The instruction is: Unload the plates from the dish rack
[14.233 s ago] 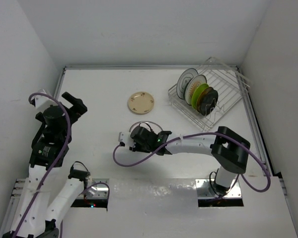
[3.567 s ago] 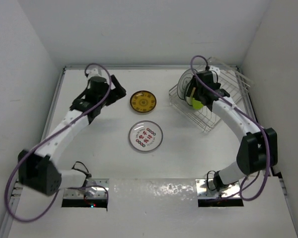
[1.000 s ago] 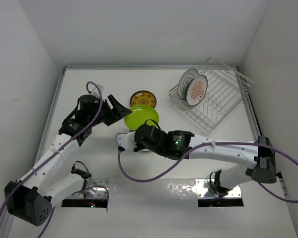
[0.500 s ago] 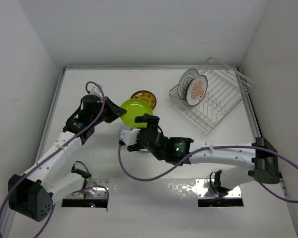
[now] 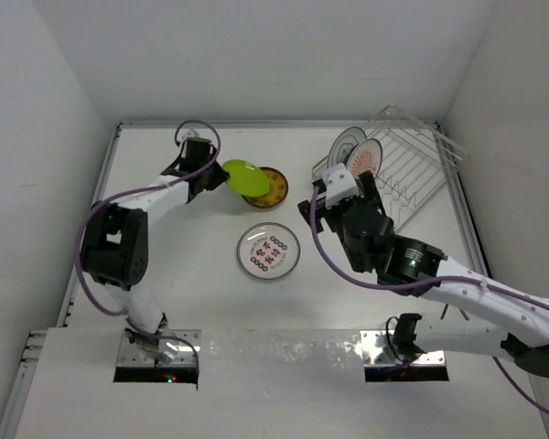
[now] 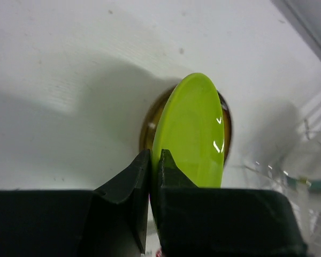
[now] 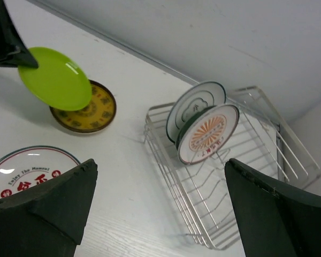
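My left gripper (image 6: 155, 155) is shut on the rim of a lime green plate (image 6: 195, 134), holding it tilted just over the brown-yellow plate (image 5: 273, 193) on the table. In the top view that green plate (image 5: 244, 176) sits at the left gripper (image 5: 218, 172). The dish rack (image 7: 246, 203) stands at the back right with two upright plates: an orange-patterned one (image 7: 208, 134) and a dark-patterned white one (image 7: 195, 104) behind it. A white plate with red marks (image 5: 269, 251) lies flat on the table. My right gripper (image 7: 160, 166) is open and empty, short of the rack's near-left corner.
The rack (image 5: 398, 178) has several free wire slots to the right of its two plates. White walls close in the table at the back and on both sides. The right arm (image 5: 412, 265) stretches across the near right of the table.
The lime green plate went from my right gripper to my left, which shut on it and carried it back over the brown-yellow plate. The right gripper opened and swung toward the rack.
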{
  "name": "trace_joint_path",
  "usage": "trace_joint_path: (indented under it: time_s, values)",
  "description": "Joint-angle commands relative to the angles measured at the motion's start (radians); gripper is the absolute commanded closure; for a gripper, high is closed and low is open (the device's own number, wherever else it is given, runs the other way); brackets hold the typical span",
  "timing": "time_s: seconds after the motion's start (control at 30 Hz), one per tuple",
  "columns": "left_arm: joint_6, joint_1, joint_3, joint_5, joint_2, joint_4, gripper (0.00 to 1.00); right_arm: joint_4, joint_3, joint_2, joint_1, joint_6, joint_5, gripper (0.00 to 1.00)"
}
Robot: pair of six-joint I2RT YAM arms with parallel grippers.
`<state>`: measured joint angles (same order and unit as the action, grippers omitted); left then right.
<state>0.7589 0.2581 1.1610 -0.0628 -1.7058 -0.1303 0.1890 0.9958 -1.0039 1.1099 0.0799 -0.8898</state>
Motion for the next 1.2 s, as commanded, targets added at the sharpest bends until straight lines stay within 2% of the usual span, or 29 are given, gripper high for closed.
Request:
trace_joint_path:
  time_s: [0.0, 0.07, 0.13, 0.17, 0.23, 0.27, 0.3, 0.43, 0.47, 0.6, 0.7, 0.8, 0.83, 0.87, 0.97, 1.03, 1.07, 1.17]
  values:
    - [0.003, -0.013, 0.072, 0.040, -0.073, 0.078, 1.00, 0.095, -0.017, 0.042, -0.038, -0.127, 0.003, 0.01]
    - [0.005, -0.011, 0.100, 0.041, -0.121, 0.087, 1.00, 0.110, -0.032, 0.053, -0.045, -0.129, 0.005, 0.01]
    - [0.011, -0.010, 0.108, 0.058, -0.146, 0.100, 0.90, 0.139, -0.034, 0.053, -0.050, -0.132, 0.006, 0.01]
    - [0.014, -0.008, 0.111, 0.084, -0.161, 0.103, 0.76, 0.145, -0.037, 0.050, -0.053, -0.131, 0.005, 0.01]
    - [0.019, 0.000, 0.105, 0.103, -0.169, 0.113, 0.61, 0.159, -0.037, 0.041, -0.070, -0.135, 0.005, 0.01]
    - [0.017, 0.013, 0.098, 0.104, -0.169, 0.113, 0.49, 0.164, -0.033, 0.033, -0.080, -0.152, 0.008, 0.01]
    - [0.016, 0.024, 0.095, 0.098, -0.167, 0.113, 0.43, 0.179, -0.029, 0.012, -0.097, -0.167, 0.021, 0.01]
    - [0.019, 0.079, 0.100, 0.067, -0.173, 0.072, 0.14, 0.262, 0.052, -0.100, -0.293, -0.307, 0.204, 0.01]
    - [0.028, 0.084, 0.100, 0.055, -0.172, 0.057, 0.01, 0.271, 0.067, -0.126, -0.321, -0.343, 0.242, 0.01]
    - [0.016, 0.086, 0.040, -0.008, -0.108, 0.020, 0.00, 0.293, 0.154, -0.266, -0.487, -0.443, 0.481, 0.01]
    - [-0.032, 0.084, 0.035, -0.046, -0.025, -0.076, 0.00, 0.271, 0.214, -0.355, -0.594, -0.549, 0.558, 0.01]
    - [-0.064, 0.086, -0.042, -0.069, 0.154, -0.150, 0.00, 0.235, 0.270, -0.430, -0.672, -0.620, 0.536, 0.01]
    - [-0.075, 0.087, -0.072, -0.071, 0.281, -0.160, 0.00, 0.230, 0.299, -0.449, -0.694, -0.658, 0.491, 0.01]
    - [-0.090, 0.087, -0.125, -0.071, 0.344, -0.181, 0.00, 0.222, 0.313, -0.490, -0.715, -0.678, 0.485, 0.01]
    - [-0.228, 0.087, -0.167, -0.062, 0.561, -0.276, 0.00, 0.167, 0.360, -0.576, -0.808, -0.755, 0.523, 0.03]
    - [-0.298, 0.086, -0.156, -0.051, 0.664, -0.372, 0.00, 0.133, 0.383, -0.613, -0.846, -0.781, 0.516, 0.17]
    - [-0.350, 0.087, -0.155, -0.051, 0.687, -0.403, 0.00, 0.083, 0.383, -0.642, -0.861, -0.786, 0.514, 0.29]
    - [-0.443, 0.087, -0.167, -0.040, 0.765, -0.477, 0.00, -0.005, 0.385, -0.691, -0.877, -0.798, 0.512, 0.48]
